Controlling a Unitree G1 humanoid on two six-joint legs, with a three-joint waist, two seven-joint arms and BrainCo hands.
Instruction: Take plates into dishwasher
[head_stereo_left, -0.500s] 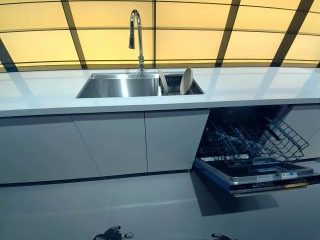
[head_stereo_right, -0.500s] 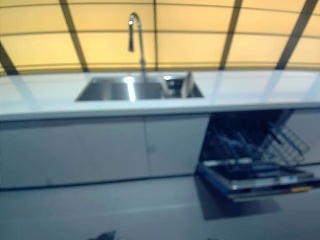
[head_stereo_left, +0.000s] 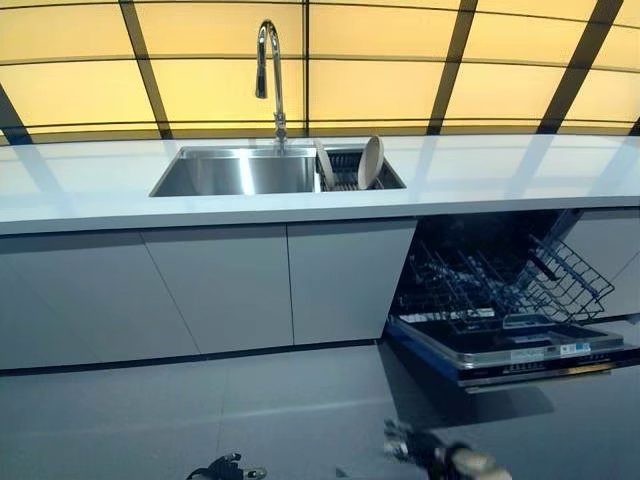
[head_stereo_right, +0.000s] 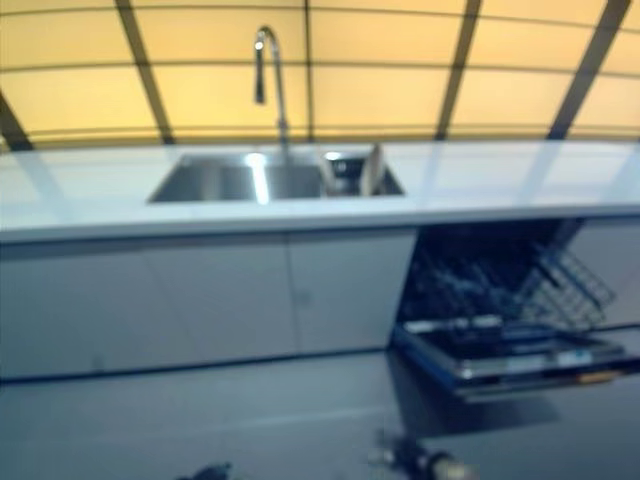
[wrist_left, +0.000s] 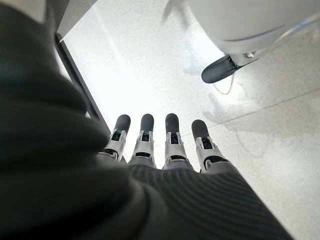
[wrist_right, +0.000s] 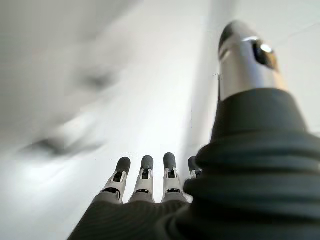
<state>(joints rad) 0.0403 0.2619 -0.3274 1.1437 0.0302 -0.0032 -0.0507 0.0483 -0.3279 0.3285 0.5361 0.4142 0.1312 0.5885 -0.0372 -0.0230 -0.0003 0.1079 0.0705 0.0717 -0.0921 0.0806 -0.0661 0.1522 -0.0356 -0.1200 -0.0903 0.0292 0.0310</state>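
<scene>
Right hand (head_stereo_left: 455, 462) low before open dishwasher (head_stereo_left: 505, 345)

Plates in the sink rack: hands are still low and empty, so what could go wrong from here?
The plates stand on edge in the rack inside the sink; an open hand reaching over the rim could tip one. The open dishwasher door juts over the floor, a trip risk. The right hand and left hand are open, holding nothing.

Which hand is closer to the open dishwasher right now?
Right. The right hand is low, just in front of the dishwasher door; the left hand sits further left, below the sink cabinets.
</scene>
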